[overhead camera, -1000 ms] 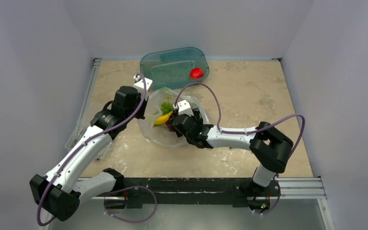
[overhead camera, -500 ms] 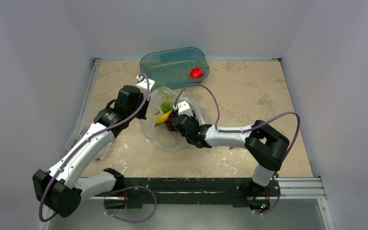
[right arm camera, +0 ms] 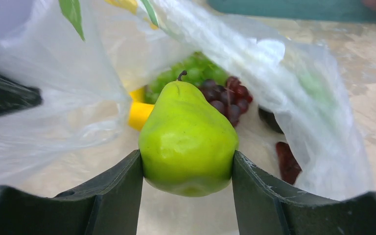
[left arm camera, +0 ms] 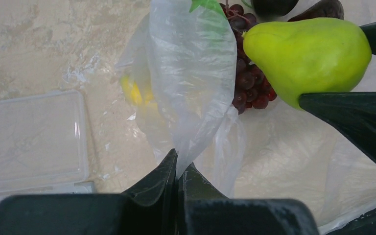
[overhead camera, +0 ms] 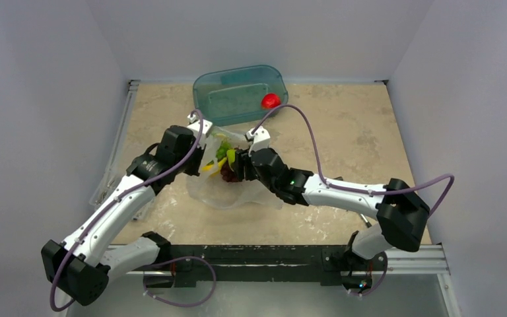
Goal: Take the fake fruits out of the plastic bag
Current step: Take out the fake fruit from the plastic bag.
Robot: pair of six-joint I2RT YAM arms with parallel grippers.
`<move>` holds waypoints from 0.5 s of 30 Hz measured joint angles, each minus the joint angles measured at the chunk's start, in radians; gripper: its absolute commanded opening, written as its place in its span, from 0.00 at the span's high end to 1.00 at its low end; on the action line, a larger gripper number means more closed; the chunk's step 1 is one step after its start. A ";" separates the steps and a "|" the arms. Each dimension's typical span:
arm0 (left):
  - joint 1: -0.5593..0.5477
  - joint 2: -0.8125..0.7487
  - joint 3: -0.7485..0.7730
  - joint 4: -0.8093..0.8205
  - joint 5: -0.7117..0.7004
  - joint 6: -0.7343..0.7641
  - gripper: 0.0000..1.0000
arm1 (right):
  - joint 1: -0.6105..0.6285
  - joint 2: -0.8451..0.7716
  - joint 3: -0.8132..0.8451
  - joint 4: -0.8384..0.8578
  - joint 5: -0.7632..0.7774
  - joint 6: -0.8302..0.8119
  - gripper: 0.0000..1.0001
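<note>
The clear plastic bag (overhead camera: 228,191) lies mid-table with fruits inside. My left gripper (left arm camera: 181,166) is shut on a fold of the bag (left arm camera: 191,83) and holds it up. My right gripper (right arm camera: 187,161) is inside the bag's mouth, shut on a green pear (right arm camera: 188,139); the pear also shows in the left wrist view (left arm camera: 306,56). Behind the pear lie a dark purple grape bunch (right arm camera: 227,100), a green grape bunch (right arm camera: 196,68) and a yellow banana (right arm camera: 139,112). In the top view the right gripper (overhead camera: 234,164) sits at the fruits, the left gripper (overhead camera: 201,158) beside it.
A teal translucent tub (overhead camera: 239,94) with a red round fruit (overhead camera: 270,100) stands at the back. A flat clear box (left arm camera: 29,137) lies at the table's left edge. A dark red piece (right arm camera: 288,161) lies in the bag to the right.
The right arm has stretched out and its gripper has shifted left and up with the pear. The left gripper has moved nearer, pulling the bag's fold down.
</note>
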 measured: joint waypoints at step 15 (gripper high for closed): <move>-0.002 -0.092 -0.095 0.012 -0.209 -0.012 1.00 | 0.001 -0.180 -0.008 0.041 -0.215 0.067 1.00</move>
